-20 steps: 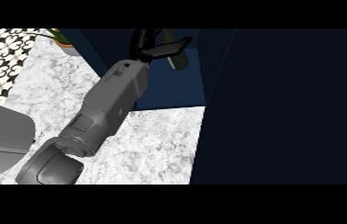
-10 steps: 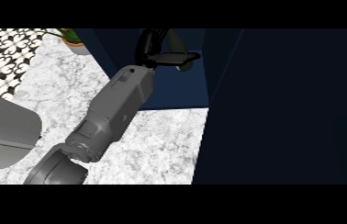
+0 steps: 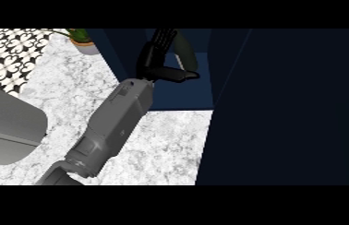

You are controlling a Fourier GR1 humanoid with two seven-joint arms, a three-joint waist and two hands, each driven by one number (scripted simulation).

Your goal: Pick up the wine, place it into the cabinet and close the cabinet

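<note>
Left robot hand [image 3: 158, 58] open beside wine [image 3: 183, 58] inside cabinet [image 3: 184, 92]; bottle mostly hidden, axis unclear.

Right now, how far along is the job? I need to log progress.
Done: the wine is off the counter. In hand: nothing; the left hand is open beside it at the cabinet's dark opening. Left: pull the arm out and close the door, which looks to be the dark panel at right.
</note>
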